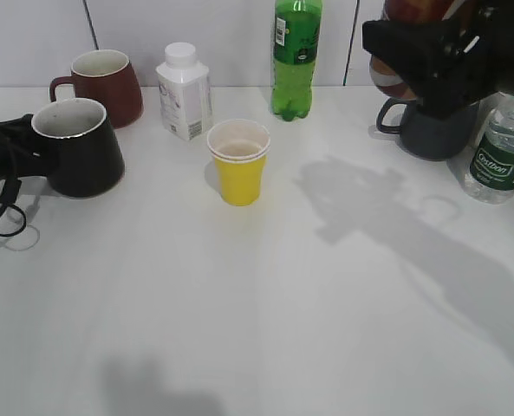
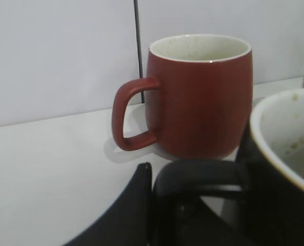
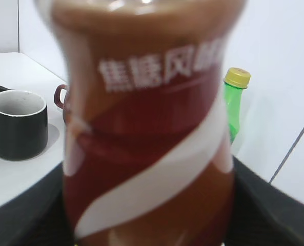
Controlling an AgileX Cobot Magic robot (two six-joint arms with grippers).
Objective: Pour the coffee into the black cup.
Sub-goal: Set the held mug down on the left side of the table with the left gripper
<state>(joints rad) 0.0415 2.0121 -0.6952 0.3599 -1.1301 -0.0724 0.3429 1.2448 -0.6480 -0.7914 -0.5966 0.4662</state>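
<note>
The black cup (image 1: pixel 76 149) stands at the left of the table, cream inside and with nothing in it. My left gripper (image 1: pixel 12 149) is shut on its loop handle; in the left wrist view the handle (image 2: pixel 203 177) sits against the one jaw that shows (image 2: pixel 141 195), with the black cup's rim (image 2: pixel 282 154) at the right. My right gripper (image 1: pixel 421 52) is shut on the brown coffee bottle (image 1: pixel 391 71) and holds it high at the back right. The bottle (image 3: pixel 146 128) fills the right wrist view, with dark liquid inside. The black cup (image 3: pixel 17 125) shows far left there.
A maroon mug (image 1: pixel 100 82) stands behind the black cup, close in the left wrist view (image 2: pixel 203 97). A white bottle (image 1: pixel 185 91), a yellow paper cup (image 1: pixel 239 160) and a green soda bottle (image 1: pixel 296 56) stand mid-table. A dark grey mug (image 1: pixel 430 130) and a water bottle (image 1: pixel 499 152) stand at the right.
</note>
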